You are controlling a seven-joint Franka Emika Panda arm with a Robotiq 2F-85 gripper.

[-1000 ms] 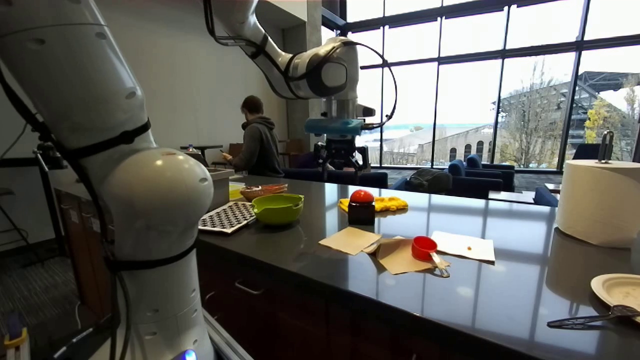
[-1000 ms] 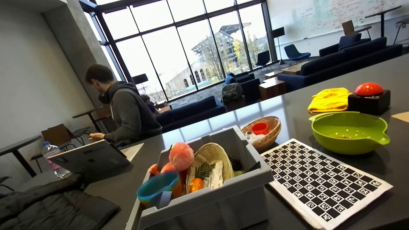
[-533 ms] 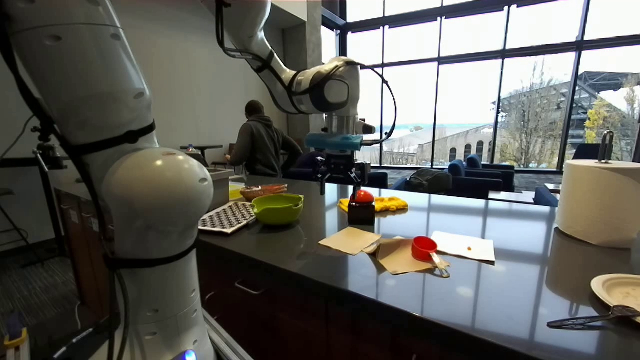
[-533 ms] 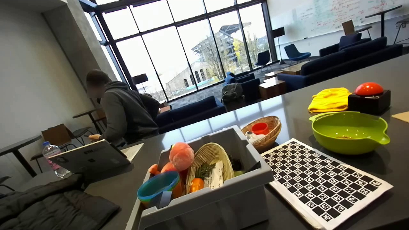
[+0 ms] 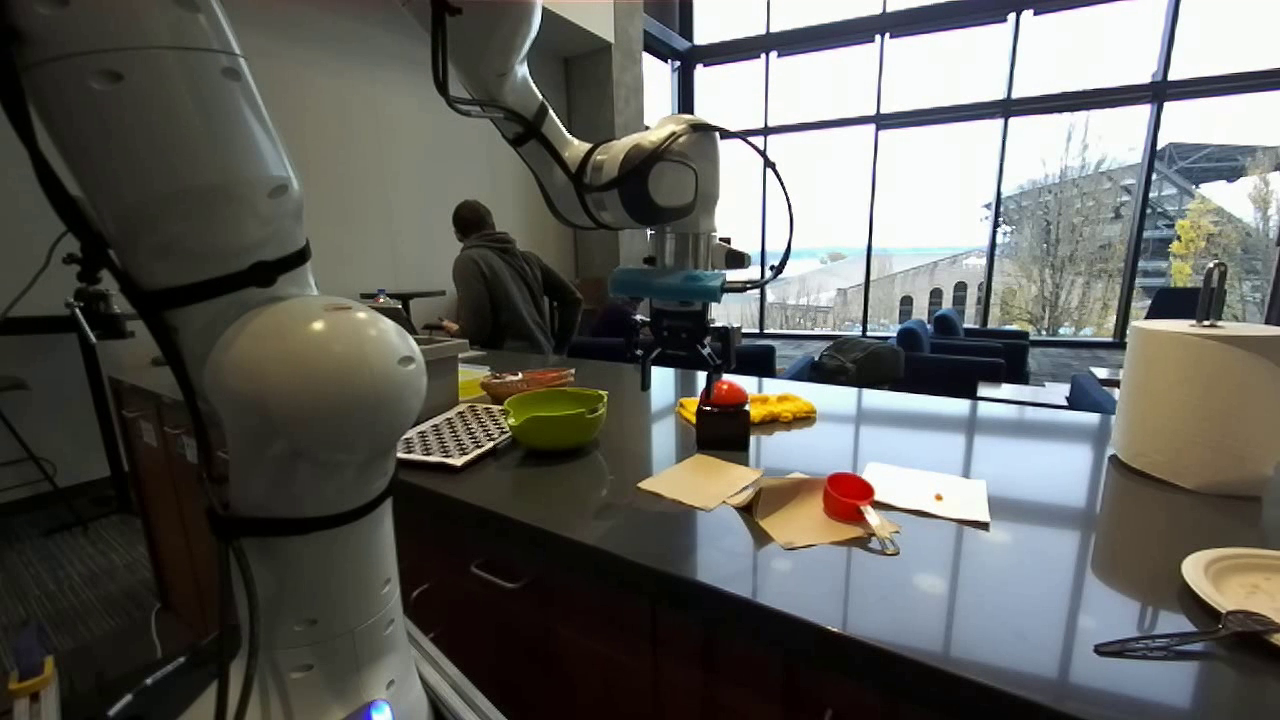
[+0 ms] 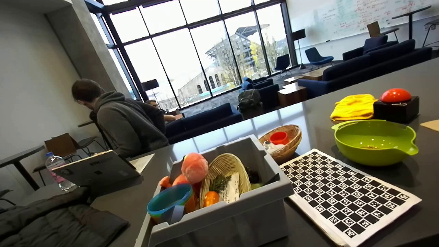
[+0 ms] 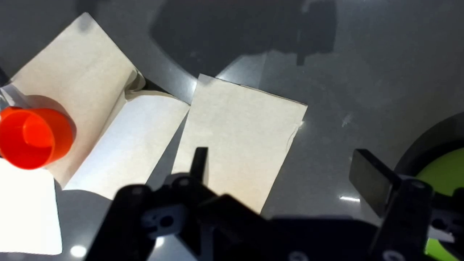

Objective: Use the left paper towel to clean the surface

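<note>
Wrist view: my claw [image 7: 284,172] spread above counter [image 7: 319,152]. From flat brown towel [image 7: 239,137], red cup [image 7: 36,139] at nine o'clock, green bowl [image 7: 444,170] about three.

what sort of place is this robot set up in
Most likely a shared lounge in an office or campus building: there is a dark blue sofa, a whiteboard with writing on it, and a wall of tall windows.

No words can be read with certainty: lettering [image 6: 101,161] on the back of a laptop [image 6: 111,174], red handwriting [image 6: 372,14] across a whiteboard [image 6: 353,22] and what appears to be script [image 6: 235,183] on a paper slip [image 6: 232,193] all blur in an exterior view.
</note>
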